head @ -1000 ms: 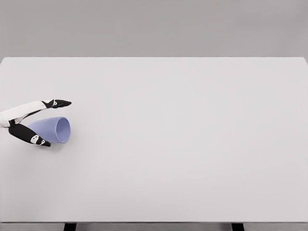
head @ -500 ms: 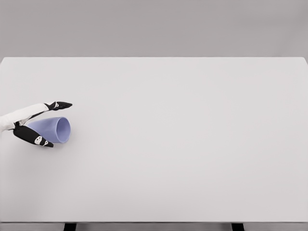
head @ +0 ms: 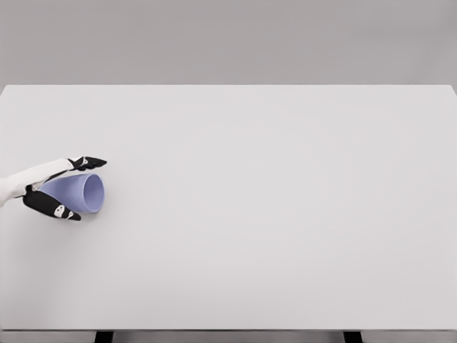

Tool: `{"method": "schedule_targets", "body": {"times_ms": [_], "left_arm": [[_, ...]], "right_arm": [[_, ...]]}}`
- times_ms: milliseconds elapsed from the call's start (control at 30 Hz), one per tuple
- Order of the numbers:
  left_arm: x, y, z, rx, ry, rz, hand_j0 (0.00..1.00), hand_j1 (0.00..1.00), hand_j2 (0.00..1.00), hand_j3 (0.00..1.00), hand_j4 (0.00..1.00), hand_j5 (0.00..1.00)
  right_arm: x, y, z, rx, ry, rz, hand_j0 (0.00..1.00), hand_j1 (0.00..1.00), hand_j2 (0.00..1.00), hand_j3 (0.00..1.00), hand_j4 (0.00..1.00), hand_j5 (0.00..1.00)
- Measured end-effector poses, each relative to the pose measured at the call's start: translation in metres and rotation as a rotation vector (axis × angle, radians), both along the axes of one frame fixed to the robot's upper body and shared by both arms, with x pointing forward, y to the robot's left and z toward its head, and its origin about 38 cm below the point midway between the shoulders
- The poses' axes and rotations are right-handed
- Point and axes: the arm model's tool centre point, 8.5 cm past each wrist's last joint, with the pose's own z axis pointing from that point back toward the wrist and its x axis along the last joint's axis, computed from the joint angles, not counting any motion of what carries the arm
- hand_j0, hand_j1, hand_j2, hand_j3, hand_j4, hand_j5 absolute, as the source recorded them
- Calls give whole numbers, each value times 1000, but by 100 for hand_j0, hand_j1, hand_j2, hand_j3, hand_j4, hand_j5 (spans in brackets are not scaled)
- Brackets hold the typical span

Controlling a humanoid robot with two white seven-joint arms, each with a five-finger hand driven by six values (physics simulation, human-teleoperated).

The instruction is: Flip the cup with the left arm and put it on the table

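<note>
Lavender plastic cup (head: 77, 193) lying on its side, mouth rightward, on white table (head: 271, 214); left hand (head: 53, 186) closing around it, fingers above, thumb below.

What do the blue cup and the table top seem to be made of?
The cup looks like matte plastic: even pale blue, thin rim, no glints or transparency. Being a render, this stays a guess. The table looks like a smooth white laminate or painted board: flat, uniform, without grain or reflections.

Simulated test scene: bare white table (head: 285, 236), featureless grey backdrop, no furnishings.
</note>
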Motion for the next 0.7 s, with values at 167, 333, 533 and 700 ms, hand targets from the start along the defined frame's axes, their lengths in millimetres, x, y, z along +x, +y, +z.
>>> {"method": "schedule_targets", "body": {"times_ms": [167, 333, 533, 700], "left_arm": [[0, -1, -3, 0, 1, 5, 81, 81, 81, 81, 81, 81], [-2, -1, -8, -9, 9, 28, 64, 64, 64, 64, 64, 64], [-3, -2, -8, -13, 10, 31, 63, 63, 63, 63, 63, 63], [-3, -15, 3, -43, -45, -25, 62, 62, 62, 62, 62, 62]], "right_arm": [[0, 0, 0, 0, -1, 0, 100, 100, 100, 100, 100, 100], [0, 0, 0, 0, -1, 0, 100, 100, 100, 100, 100, 100], [0, 0, 0, 0, -1, 0, 100, 100, 100, 100, 100, 100], [-1, 0, 0, 0, 1, 0, 100, 100, 100, 100, 100, 100]]}}
